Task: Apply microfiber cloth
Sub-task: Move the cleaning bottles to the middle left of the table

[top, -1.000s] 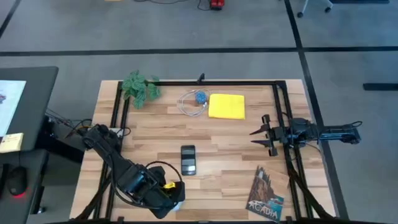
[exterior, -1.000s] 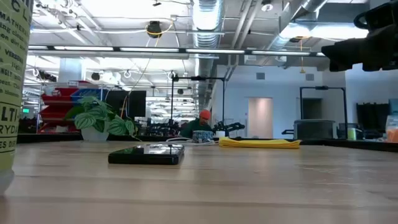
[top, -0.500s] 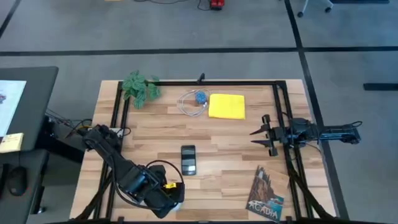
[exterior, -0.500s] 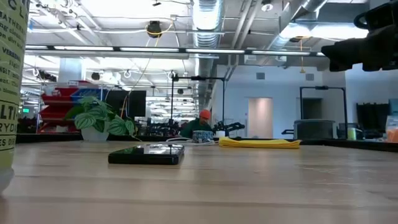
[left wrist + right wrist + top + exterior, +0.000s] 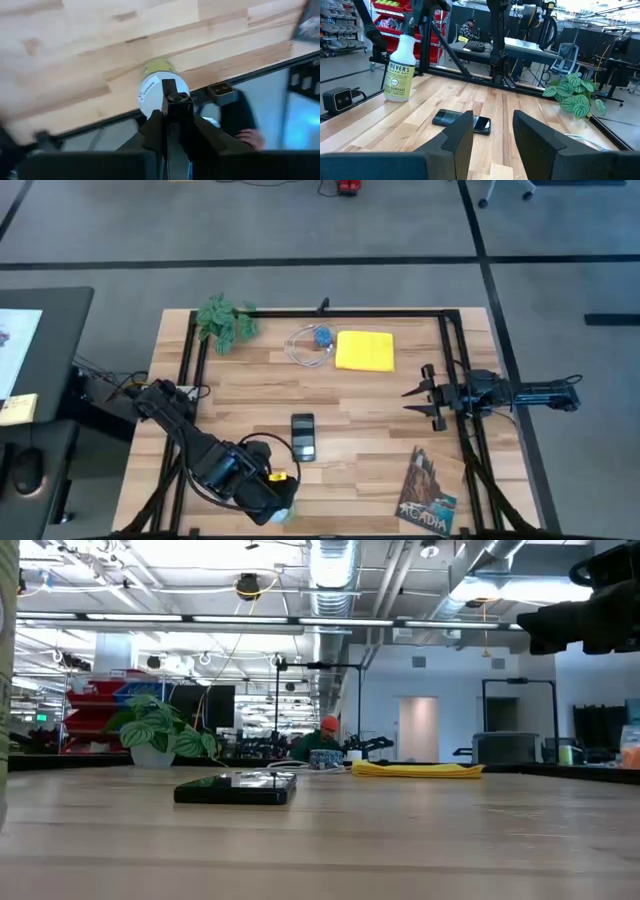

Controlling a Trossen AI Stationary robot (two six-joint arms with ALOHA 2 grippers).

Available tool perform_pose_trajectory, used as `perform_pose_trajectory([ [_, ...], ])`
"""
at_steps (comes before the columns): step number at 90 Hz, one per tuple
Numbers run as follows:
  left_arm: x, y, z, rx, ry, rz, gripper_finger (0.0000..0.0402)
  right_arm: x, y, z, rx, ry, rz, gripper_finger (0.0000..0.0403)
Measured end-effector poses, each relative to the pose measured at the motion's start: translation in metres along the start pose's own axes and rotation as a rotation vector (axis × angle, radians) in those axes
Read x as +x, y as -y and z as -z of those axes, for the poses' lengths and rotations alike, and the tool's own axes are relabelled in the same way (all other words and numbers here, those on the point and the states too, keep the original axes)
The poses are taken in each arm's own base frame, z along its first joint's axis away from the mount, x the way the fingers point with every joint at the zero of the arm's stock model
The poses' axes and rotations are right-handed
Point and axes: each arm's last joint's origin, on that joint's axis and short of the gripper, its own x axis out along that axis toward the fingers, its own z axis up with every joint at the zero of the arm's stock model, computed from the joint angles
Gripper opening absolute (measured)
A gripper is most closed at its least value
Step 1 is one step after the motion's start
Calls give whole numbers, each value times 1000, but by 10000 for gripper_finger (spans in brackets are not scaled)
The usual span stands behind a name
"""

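Cloth [image 5: 364, 350] lies untouched at upper centre of the worktop [image 5: 240, 395]. Right hand [image 5: 418, 397], spread and empty, should reach it first; left hand [image 5: 283, 500] clenches a spray bottle [image 5: 398, 70] at lower left.

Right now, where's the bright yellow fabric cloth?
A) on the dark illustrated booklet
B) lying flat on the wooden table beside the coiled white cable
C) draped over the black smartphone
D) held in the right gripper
B: the bright yellow fabric cloth lies flat on the wooden table next to the coiled white cable, apart from the black smartphone, and the right gripper is open and empty.
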Motion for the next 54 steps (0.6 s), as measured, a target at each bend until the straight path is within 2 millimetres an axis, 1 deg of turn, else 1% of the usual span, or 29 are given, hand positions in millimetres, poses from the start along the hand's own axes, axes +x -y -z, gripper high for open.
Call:
perform_pose_trajectory([
  [10, -2, 3, -16, 120, 9, -5, 39, 0, 0, 0, 0, 0, 0, 127],
  [20, -3, 10, -37, 226, 29, 9, 39, 0, 0, 0, 0, 0, 0, 127],
  [35, -3, 16, -64, 399, 41, 5, 39, 0, 0, 0, 0, 0, 0, 127],
  [54, -10, 15, -80, 597, -50, 27, 39, 0, 0, 0, 0, 0, 0, 127],
])
